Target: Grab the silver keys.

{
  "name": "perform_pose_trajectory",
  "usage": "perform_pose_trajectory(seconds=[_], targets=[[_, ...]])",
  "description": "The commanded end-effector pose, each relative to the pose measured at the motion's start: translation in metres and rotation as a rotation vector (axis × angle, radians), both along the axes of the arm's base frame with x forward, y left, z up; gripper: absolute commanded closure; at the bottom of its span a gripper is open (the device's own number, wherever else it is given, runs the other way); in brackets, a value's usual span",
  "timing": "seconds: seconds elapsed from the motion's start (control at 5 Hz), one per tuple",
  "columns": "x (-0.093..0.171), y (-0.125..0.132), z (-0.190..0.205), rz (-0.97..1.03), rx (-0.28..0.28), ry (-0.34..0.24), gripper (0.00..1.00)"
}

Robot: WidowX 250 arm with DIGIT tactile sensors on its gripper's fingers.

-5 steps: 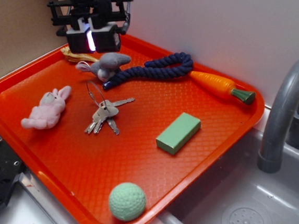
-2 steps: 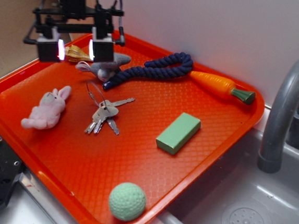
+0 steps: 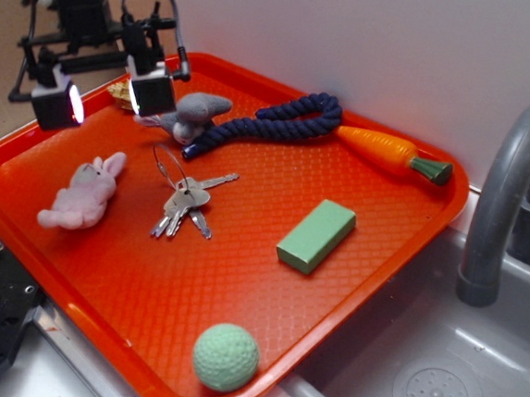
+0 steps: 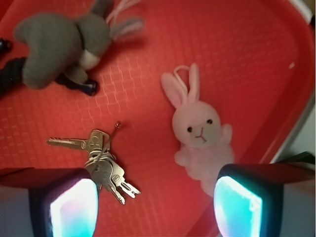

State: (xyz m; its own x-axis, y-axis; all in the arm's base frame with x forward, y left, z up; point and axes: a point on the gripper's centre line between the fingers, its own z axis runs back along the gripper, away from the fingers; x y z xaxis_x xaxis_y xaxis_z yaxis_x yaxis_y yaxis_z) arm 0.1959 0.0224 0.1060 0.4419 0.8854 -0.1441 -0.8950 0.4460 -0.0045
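black widowx gripper [image 3: 97, 98] with glowing pads, spread wide and empty, hanging above the far left part of the tray. below and between the pads [image 4: 74, 207] in the wrist view, closer to one pad than the other: the bunch of shiny silver metal keys on a thin wire ring [image 4: 96, 158], flat on the tray and untouched. just beside the keys, toward the other pad: small pink plush bunny [image 4: 201, 136], close enough to get pinched along with them on a straight descent, or nudged. ahead of the gripper: grey plush animal [image 4: 61, 47] and dark blue braided rope [image 3: 272, 120], both apart from the keys. likely trouble: flat, thin, slick metal lying flush on the textured orange plastic tray [image 3: 239, 280], so pads skating over or catching one loose key only; off-centre aim pushing the bunch aside; wire loop snagging.
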Motion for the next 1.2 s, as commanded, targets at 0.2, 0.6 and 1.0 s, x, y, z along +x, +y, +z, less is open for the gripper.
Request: perform_pose_trajectory(seconds=[0.2,0.6,1.0], targets=[[0.011,-0.021,-0.018,0.026,-0.067,-0.048,0.0],[0.013,-0.026,-0.028,0.056,-0.012,-0.088,0.0],[0.039,-0.033,-0.062,0.084,0.05,-0.163,0.0]])
